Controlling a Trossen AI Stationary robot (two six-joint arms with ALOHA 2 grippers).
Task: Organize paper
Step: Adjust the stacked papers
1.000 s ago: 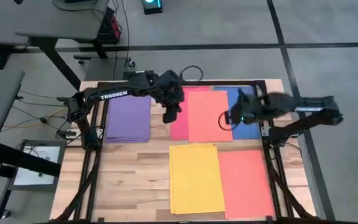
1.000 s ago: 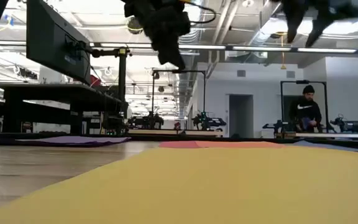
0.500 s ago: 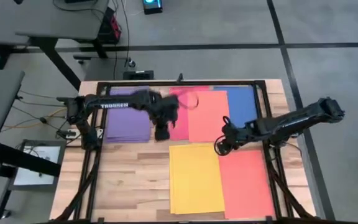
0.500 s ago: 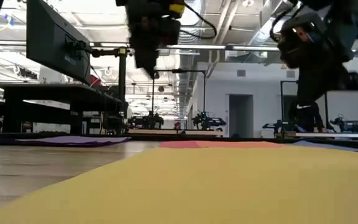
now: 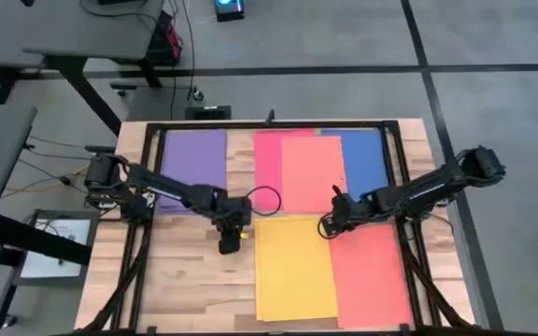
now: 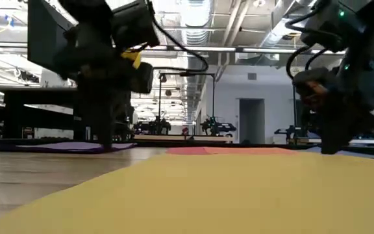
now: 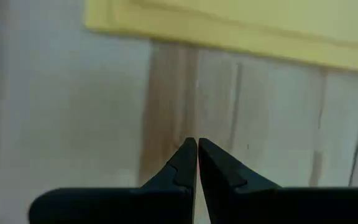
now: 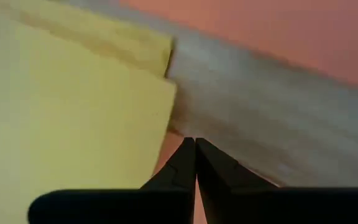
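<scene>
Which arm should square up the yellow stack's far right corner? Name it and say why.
Right. The right gripper, shut, sits at that corner of the yellow stack; the left gripper, shut, is off the stack's left edge over bare table.

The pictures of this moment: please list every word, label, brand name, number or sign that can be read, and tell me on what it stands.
No text can be read in any of the four views.
The left arm shows no legible lettering in the high view.
The yellow tag on the left arm carries no readable marks.
The coloured paper sheets are plain.
Nothing in the room behind the table is clear enough to read.
</scene>
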